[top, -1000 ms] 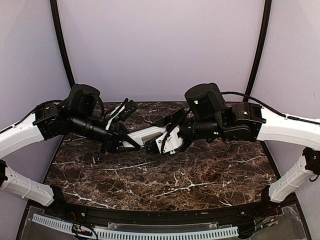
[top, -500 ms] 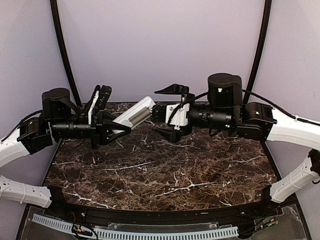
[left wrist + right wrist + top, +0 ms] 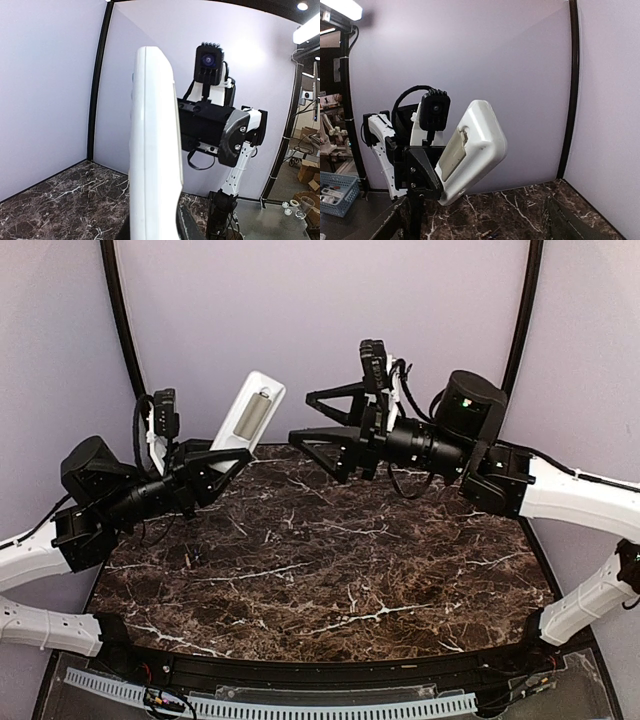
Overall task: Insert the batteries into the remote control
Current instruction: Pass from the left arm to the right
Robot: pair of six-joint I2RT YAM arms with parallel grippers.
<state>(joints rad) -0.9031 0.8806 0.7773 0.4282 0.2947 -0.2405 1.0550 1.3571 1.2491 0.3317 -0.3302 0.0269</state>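
The white remote control (image 3: pixel 248 415) is held up in the air above the table's back left, tilted, its back toward the camera. A grey-brown battery (image 3: pixel 254 417) lies in its open bay. My left gripper (image 3: pixel 226 456) is shut on the remote's lower end. In the left wrist view the remote control (image 3: pixel 152 150) shows edge-on, rising from my left gripper (image 3: pixel 155 231). My right gripper (image 3: pixel 312 420) hangs open just right of the remote, apart from it, with nothing between its fingers. The right wrist view shows the remote control (image 3: pixel 477 142) and its bay (image 3: pixel 451 156) ahead of the open right gripper (image 3: pixel 480 226).
The dark marble table (image 3: pixel 350 570) lies below both raised arms. Purple walls with black corner posts (image 3: pixel 125 330) close the back and sides. A small brownish thing (image 3: pixel 487 233) lies on the marble below the remote. A blue basket (image 3: pixel 335 192) stands outside the cell.
Both arms rose higher above the table. My left gripper lifted the remote and tipped it upright. My right gripper came off the remote and opened wide.
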